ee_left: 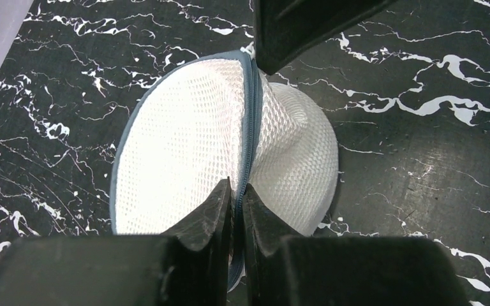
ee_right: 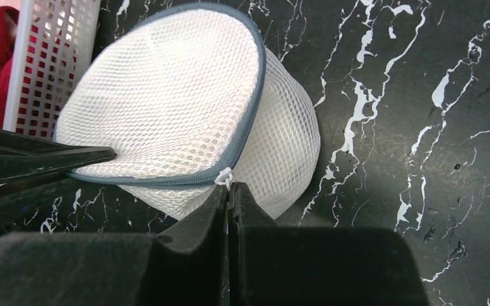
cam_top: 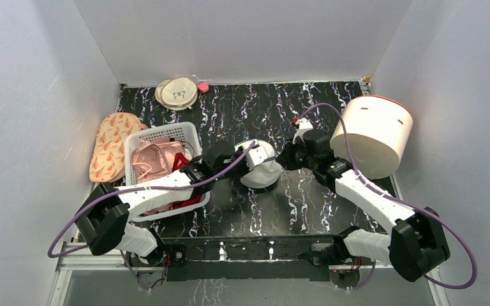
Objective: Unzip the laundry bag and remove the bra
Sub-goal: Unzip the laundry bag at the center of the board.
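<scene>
Enclosure: plain white walls at left, back and right around a black desk (cam_top: 293,204) veined in white.
Laundry bag (cam_top: 259,167) (ee_left: 191,140) (ee_right: 166,102): small white mesh dome, held up tilted over the desk at centre, between the two arms and just beside the basket's 3 o'clock side.
Zipper rim (ee_left: 250,127) (ee_right: 242,121): grey-blue band round the bag's middle; closed along every stretch in view.
Left pincer (cam_top: 230,159) (ee_left: 236,191): reaching in from 9 o'clock of the bag; fingers drawn almost together, pinching the zipper rim, which runs down into the narrow gap between them.
Right pincer (cam_top: 285,158) (ee_right: 228,190): reaching in from 3 o'clock of the bag; fingers pressed together with no gap, tips nipping the zipper pull.
Zipper pull (ee_right: 224,177): small white tab on the rim, touching the right fingertips.
Bag contents: cannot tell through the mesh.
Basket (cam_top: 166,135) (ee_right: 51,57): white slotted plastic, at 9 o'clock on the desk, partly under the left arm.
Basket contents: pink satin garment (cam_top: 153,159) with a red garment (cam_top: 178,162) beside it.
Patterned pad (cam_top: 110,143): flat, cream with orange print, at 9 o'clock beyond the basket, against the left wall.
Beige discs (cam_top: 177,92): flat, round, overlapping, at 11 o'clock by the back wall.
Pink item (cam_top: 202,86): small, just beside the discs; too small to identify.
Cream drum (cam_top: 373,134): large cylinder, tilted, at 2 o'clock beside the right arm.
</scene>
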Robot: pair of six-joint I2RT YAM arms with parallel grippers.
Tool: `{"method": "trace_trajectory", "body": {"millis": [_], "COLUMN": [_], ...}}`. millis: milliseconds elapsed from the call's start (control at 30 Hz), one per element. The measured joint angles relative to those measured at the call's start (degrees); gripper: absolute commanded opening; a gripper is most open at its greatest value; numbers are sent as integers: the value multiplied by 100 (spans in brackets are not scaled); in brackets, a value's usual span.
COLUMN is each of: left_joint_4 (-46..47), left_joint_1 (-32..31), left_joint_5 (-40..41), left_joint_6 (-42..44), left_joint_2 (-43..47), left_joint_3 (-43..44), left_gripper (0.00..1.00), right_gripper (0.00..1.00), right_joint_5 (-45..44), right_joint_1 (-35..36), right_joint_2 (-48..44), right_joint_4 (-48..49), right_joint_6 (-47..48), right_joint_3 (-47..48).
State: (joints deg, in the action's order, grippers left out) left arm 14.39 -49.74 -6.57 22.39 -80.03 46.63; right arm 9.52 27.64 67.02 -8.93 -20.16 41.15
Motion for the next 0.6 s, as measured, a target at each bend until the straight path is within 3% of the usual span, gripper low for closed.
{"method": "trace_trajectory", "body": {"millis": [67,333,600], "left_joint_4": [33,7,-42], "left_joint_1": [-9,-11,-4], "left_joint_5": [-4,-11,-363], "left_joint_6": [11,-22,-151], "left_joint_2": [0,28,122], "left_joint_3": [0,13,13], "left_gripper": [0,37,57], "right_gripper": [0,0,0], "right_joint_5": [92,697,1097], "right_joint_1": [-116,-195,-96], "right_joint_2": [-76,-387,-520], "right_joint_4": [-37,-33,13], "right_joint_6": [35,205,184], "right_joint_3": [0,-13,-79]}}
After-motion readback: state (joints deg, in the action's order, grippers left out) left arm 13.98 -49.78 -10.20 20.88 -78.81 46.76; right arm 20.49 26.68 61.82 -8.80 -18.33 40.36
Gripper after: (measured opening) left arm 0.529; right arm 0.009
